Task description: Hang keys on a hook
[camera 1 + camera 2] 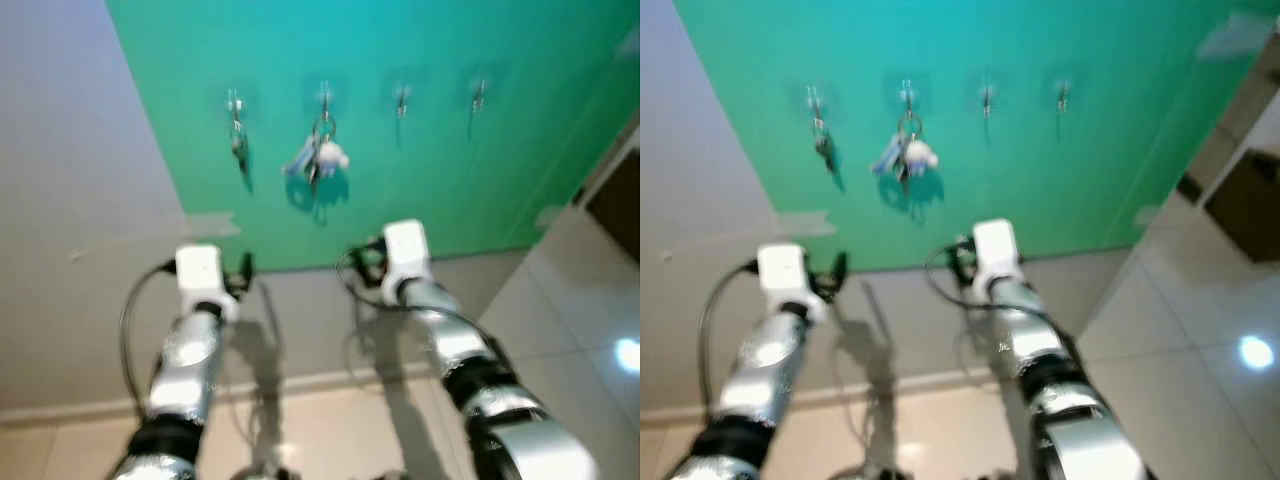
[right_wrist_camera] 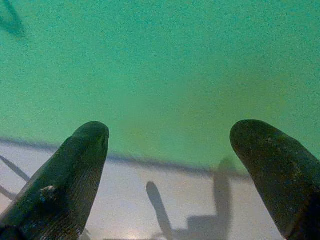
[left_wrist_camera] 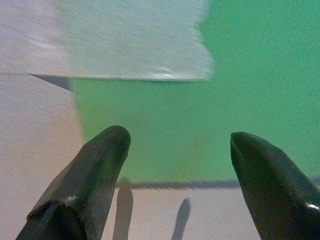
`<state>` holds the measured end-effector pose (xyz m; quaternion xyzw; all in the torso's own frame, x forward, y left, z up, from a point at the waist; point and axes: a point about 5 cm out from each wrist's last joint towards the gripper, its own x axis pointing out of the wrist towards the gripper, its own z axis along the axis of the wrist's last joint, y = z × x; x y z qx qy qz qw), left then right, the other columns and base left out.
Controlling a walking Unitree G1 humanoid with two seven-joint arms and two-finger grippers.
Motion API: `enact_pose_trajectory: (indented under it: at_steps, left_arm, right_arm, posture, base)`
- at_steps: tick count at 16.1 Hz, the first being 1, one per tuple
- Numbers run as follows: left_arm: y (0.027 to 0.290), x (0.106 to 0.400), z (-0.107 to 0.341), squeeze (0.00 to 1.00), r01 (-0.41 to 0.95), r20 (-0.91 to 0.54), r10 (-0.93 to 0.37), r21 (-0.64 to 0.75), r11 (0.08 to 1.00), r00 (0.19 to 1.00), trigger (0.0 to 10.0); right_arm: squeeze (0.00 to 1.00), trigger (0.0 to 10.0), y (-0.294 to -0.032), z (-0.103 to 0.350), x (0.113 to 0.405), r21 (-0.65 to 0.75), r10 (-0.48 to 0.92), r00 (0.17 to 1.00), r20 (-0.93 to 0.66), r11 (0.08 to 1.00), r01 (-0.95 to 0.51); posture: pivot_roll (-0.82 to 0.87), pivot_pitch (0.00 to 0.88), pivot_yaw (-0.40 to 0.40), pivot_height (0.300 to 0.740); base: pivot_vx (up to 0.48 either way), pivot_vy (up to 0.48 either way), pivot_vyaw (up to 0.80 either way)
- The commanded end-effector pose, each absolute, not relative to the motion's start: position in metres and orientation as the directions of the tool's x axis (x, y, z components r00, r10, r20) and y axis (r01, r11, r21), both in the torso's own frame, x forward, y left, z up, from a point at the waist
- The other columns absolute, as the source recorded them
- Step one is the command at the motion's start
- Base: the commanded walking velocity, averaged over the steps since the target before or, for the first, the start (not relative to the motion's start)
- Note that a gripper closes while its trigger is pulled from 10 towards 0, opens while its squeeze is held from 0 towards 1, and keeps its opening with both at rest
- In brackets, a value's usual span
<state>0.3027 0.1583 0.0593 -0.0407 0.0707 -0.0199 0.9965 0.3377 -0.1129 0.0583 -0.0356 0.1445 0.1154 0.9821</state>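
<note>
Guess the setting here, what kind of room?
Probably a home entryway or hall. A green wall panel carries a row of hooks, one holding a bunch of keys, another a single key, above a pale tiled floor. Both grippers are open, empty.

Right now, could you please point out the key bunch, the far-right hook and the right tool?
Key bunch (image 1: 318,157), left eye view, pale charm.
Far-right hook (image 1: 479,94), left eye view, stem.
Right tool (image 2: 170,132), right wrist view, between fingertips.

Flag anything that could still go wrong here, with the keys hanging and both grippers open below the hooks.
The key bunch hangs below the second hook; the head views are too blurred to judge how securely.

The right gripper and left gripper sit open, close to the green board; lifting either could brush the bunch or the single key.
</note>
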Motion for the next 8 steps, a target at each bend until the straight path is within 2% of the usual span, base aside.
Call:
enact_pose_trajectory:
  at_steps: [1,8]
  left_arm:
    - [0.1627,0.3039,0.0607,0.0,0.03,-0.137,-0.04,-0.076,0.997,0.99,10.0]
    - [0.159,0.3065,0.0609,0.0,0.047,-0.137,-0.058,-0.084,0.995,0.989,10.0]
  right_arm:
    - [0.0,10.0,-0.1123,0.0591,0.3383,-0.032,0.212,0.936,-0.282,0.973,-0.23]
    - [0.0,10.0,-0.1152,0.0605,0.3409,-0.04,0.206,0.938,-0.28,0.973,-0.225]
  posture:
    - [-0.01,0.0,-0.003,0.74]
    - [-0.01,0.0,-0.001,0.74]
  base:
    - [0.0,0.48,0.0]
    - [0.0,0.48,0.0]
